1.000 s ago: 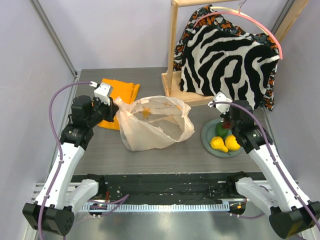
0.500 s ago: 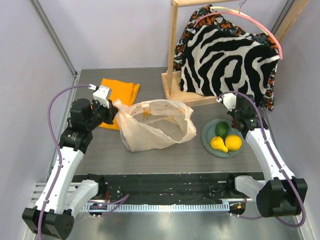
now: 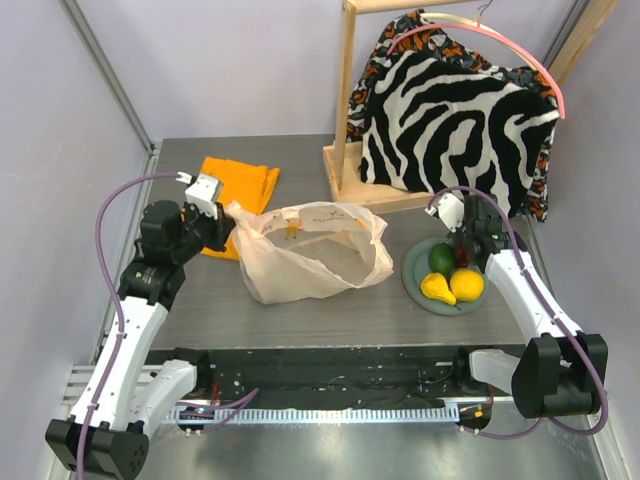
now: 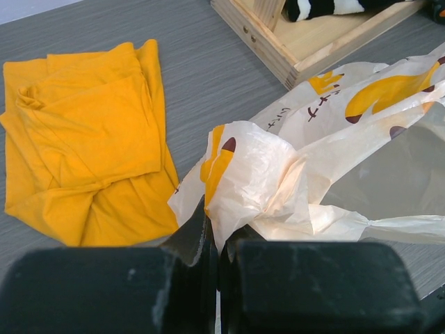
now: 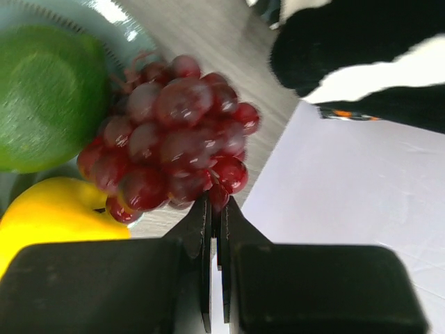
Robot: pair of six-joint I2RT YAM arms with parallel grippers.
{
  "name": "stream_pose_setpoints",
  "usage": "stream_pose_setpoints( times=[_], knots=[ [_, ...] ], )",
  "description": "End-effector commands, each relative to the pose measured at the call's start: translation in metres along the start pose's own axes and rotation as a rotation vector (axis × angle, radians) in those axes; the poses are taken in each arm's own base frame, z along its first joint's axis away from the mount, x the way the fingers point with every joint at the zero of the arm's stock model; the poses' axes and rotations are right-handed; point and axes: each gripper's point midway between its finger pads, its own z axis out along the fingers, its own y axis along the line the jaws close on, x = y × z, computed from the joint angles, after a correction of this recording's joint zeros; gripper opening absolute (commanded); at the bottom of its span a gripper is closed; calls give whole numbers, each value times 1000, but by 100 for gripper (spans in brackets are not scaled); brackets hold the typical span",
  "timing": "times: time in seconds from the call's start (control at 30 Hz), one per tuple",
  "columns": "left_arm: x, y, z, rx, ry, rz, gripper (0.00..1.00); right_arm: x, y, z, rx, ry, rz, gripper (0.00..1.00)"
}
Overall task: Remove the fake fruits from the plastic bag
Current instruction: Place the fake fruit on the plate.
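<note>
Because the bunch of grapes (image 5: 174,139) is probably light, knobbly and slippery plastic, hold it by a stem or an edge berry. It hangs over the plate (image 3: 412,282), its top berry pinched between the closed fingers (image 5: 198,229) of the right gripper (image 5: 217,209). The left gripper (image 4: 217,236) is clamped on the handle of the limp plastic bag (image 4: 257,174), which lies on the tabletop (image 3: 300,320).

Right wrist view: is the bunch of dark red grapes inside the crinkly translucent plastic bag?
No: the grapes are at the right gripper's tips, over the grey plate beside the green plastic avocado.
</note>
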Motion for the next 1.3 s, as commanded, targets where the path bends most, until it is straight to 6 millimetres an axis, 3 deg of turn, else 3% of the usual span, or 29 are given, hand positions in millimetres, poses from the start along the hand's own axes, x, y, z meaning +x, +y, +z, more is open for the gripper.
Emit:
stream_pose_setpoints(
  times=[0.0,0.2,0.33,0.47,0.63,0.73,0.77,0.83,0.87,0.93,1.13,1.2,1.23,1.27],
  knots=[
    [-8,1,-1,-7,-37,-4,0,4,10,1,-53,26,4,1],
    [-10,1,0,1,-43,-2,0,22,40,-6,-198,90,-21,1],
    [-10,1,2,4,-43,0,0,23,45,-16,-227,83,-1,2],
    [-10,0,3,10,-43,-3,0,24,45,-19,-230,86,12,28],
    [-9,-1,5,18,-42,-7,0,15,38,-21,-229,74,34,52],
    [-9,-2,5,21,-44,-4,0,4,29,-34,-256,67,57,65],
    [-10,-1,4,19,-45,-4,0,-11,16,-44,-254,20,77,67],
    [-10,-2,3,19,-45,0,0,-20,19,-61,-329,-5,94,73],
    [-8,-2,3,21,-41,1,0,-43,16,-76,-379,-104,111,77],
    [-7,-2,3,21,-41,2,0,-58,19,-92,-448,-170,121,99],
    [-11,-8,-7,50,-21,36,2,-162,18,-161,-690,-596,246,100],
    [-9,-13,-12,72,6,56,4,-200,15,-194,-761,-727,263,100],
    [-6,-14,-16,78,22,62,4,-220,33,-214,-835,-781,218,100],
    [-4,-15,-18,85,26,81,4,-233,38,-229,-862,-818,214,100]
  ],
)
